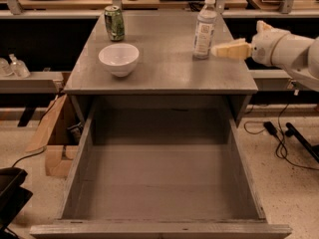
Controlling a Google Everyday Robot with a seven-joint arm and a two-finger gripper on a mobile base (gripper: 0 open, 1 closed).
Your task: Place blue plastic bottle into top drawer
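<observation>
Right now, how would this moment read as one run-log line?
stage: approach | gripper: just right of bottle, at label height | bottle: upright on cabinet top | drawer: open, empty

Gripper (218, 50) just beside upright blue plastic bottle (205, 26) on grey cabinet (164, 69)

Clear plastic bottle (205, 28) with white cap and pale label, upright on the back right part of the table (164, 71). Grey wooden top drawer (159, 230) pulled wide open under the table's front edge. Hand (224, 50) above the table's right edge, just beside the bottle.
</observation>
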